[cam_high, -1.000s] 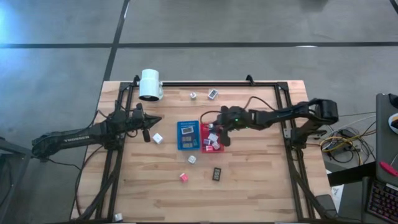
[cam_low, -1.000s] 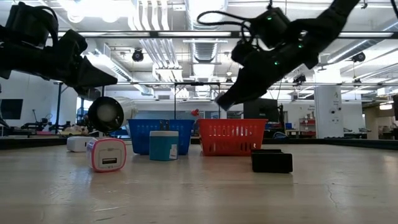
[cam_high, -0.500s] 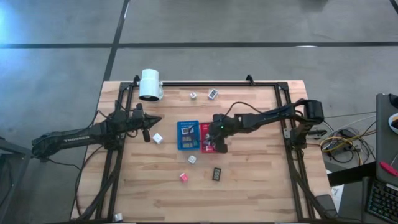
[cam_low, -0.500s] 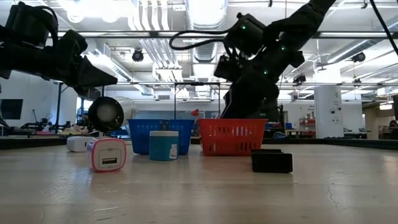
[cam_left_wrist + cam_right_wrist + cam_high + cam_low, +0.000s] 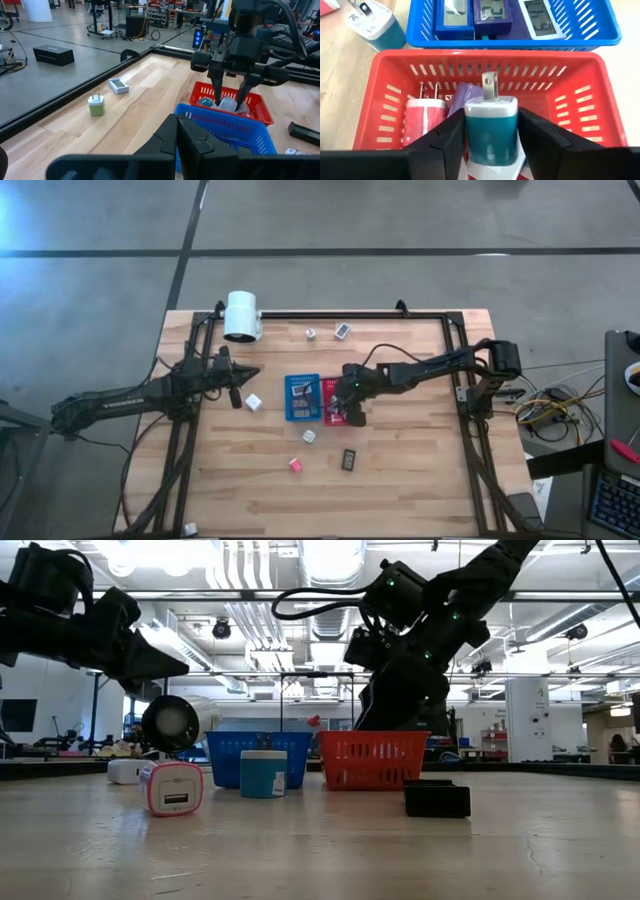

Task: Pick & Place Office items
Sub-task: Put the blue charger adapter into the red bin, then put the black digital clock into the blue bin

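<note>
Overhead, my right gripper (image 5: 345, 409) sits low in the red tray (image 5: 333, 386), which lies flush against the blue tray (image 5: 301, 397) near the middle of the tabletop (image 5: 410, 470); my left gripper (image 5: 238, 377) waits off to the left, fingers pinched shut on nothing, with a white cube (image 5: 253, 402) just beside it. Loose items lie in front of the trays: another white cube (image 5: 309, 436), a pink cube (image 5: 295, 465) and a dark flat rectangle (image 5: 349, 459); two more small pieces (image 5: 327, 332) rest near the far rail, right of the white cylinder (image 5: 241, 315). From tabletop height, my right arm (image 5: 415, 630) reaches down behind the red tray's wall (image 5: 371, 760), and a pink-edged cube (image 5: 171, 788), a teal cube (image 5: 264, 773) and the dark rectangle (image 5: 437, 800) stand in the foreground. My left wrist camera shows my right gripper's fingers (image 5: 219, 92) dipped into the red tray. My right wrist camera shows a teal-and-white charger cube (image 5: 491, 127), prongs up, between my fingers (image 5: 542, 137) inside the red tray, beside a pink one (image 5: 424, 120); the pads flank it closely, though whether they still press it I cannot tell.
</note>
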Action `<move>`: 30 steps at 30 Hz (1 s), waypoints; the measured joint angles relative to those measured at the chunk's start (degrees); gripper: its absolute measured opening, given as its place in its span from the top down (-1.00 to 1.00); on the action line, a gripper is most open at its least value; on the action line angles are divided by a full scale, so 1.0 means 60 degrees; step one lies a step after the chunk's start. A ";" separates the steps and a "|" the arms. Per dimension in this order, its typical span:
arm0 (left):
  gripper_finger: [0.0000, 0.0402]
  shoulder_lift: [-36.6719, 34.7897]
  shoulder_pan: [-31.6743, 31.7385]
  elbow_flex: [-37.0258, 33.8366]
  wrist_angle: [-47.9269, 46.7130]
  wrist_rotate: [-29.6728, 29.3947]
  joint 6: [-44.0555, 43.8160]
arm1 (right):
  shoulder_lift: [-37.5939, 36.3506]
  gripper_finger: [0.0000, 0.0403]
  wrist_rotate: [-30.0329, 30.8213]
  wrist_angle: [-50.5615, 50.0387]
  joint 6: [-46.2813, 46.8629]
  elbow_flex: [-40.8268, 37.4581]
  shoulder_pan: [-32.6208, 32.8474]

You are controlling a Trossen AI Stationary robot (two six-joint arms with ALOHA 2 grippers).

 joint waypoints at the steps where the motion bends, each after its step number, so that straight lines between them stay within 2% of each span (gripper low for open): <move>1: 0.94 0.0000 0.0000 0.0000 0.0018 -0.0004 -0.0012 | -0.0008 0.12 0.0001 -0.0005 0.0022 0.0000 0.0013; 8: 0.94 0.0001 0.0000 0.0000 0.0096 0.0006 -0.0168 | -0.0135 0.05 0.0004 -0.0005 0.0231 -0.0005 0.0013; 13: 0.94 -0.0002 0.0000 0.0000 0.0096 0.0182 -0.0324 | -0.0684 0.06 0.0099 -0.0120 0.0312 -0.0011 0.0013; 18: 0.94 -0.0001 0.0000 0.0000 0.0092 0.0226 -0.0324 | -0.1912 0.14 0.1417 -0.0155 0.0384 -0.0208 0.0176; 23: 0.94 -0.0002 -0.0004 0.0000 -0.0038 0.0334 -0.0324 | -0.3547 0.25 0.1585 0.2279 0.0034 -0.1584 0.0724; 30: 0.94 -0.0002 -0.0004 0.0000 -0.0050 0.0393 -0.0322 | -0.6484 0.42 0.1574 0.6298 -0.0506 -0.4707 0.1117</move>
